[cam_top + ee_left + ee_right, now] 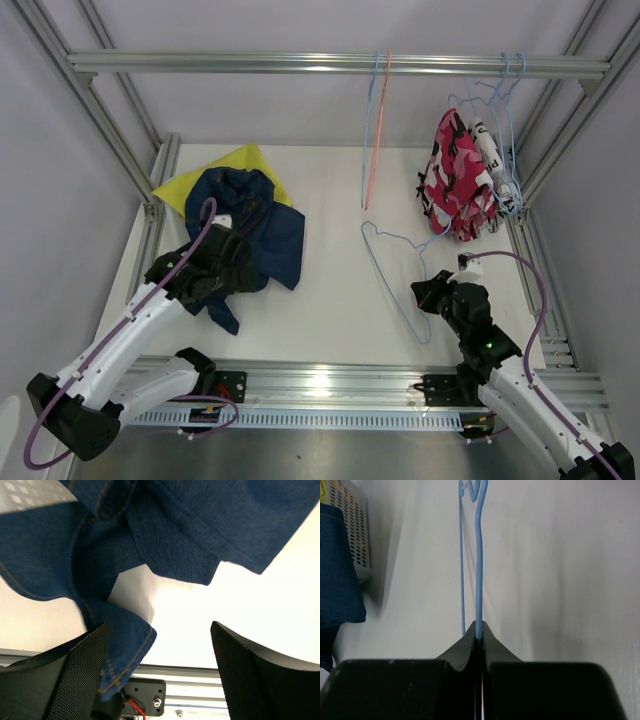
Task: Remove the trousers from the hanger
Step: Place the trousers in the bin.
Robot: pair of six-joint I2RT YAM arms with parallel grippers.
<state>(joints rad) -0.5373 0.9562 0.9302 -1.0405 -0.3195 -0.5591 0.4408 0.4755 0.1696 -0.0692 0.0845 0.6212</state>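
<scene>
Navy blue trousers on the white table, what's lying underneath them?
A plain yellow cloth pair of trousers lies under the navy blue denim trousers, with its far and left edges sticking out. The rest of it is covered, and a white perforated basket beneath shows in part.

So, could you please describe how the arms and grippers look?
Left arm and right arm: white shells, black joints, a purple cable each. Left gripper and right gripper: black, the left's fingers mesh-textured inside.
</scene>
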